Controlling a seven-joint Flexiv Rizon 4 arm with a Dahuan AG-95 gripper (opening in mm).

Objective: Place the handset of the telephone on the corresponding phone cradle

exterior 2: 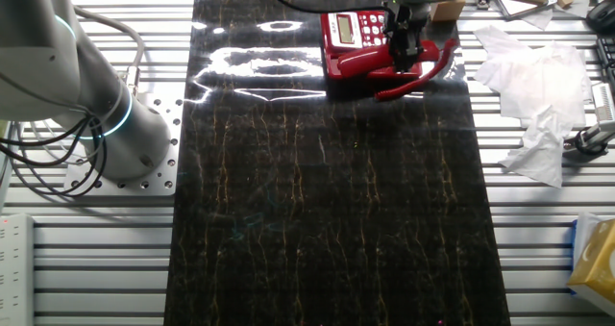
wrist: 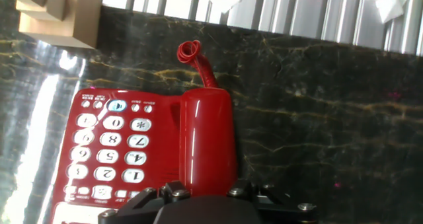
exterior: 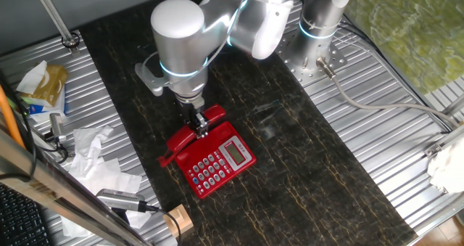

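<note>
The red telephone (exterior: 221, 162) with grey-white keys sits on the dark marble mat. Its handset (wrist: 208, 138) is a glossy red bar that lies along the base's side, next to the keypad (wrist: 112, 145). The red coiled cord (wrist: 198, 59) runs off its far end. My gripper (wrist: 207, 189) comes down over the handset's near end, with a finger pressed against each long side, shut on it. In the fixed views the gripper (exterior: 197, 123) (exterior 2: 402, 37) stands upright over the handset (exterior: 190, 141) (exterior 2: 418, 68). The phone cradle is mostly hidden under the handset, and I cannot tell whether the handset rests in it.
Pale wooden blocks (wrist: 59, 12) (exterior: 177, 220) stand just beyond the telephone. Crumpled white paper (exterior: 90, 155) (exterior 2: 533, 105) lies on the ribbed metal table beside the mat. A yellow box (exterior 2: 596, 259) sits at a table corner. The arm's base (exterior 2: 96, 105) is bolted at the mat's far side.
</note>
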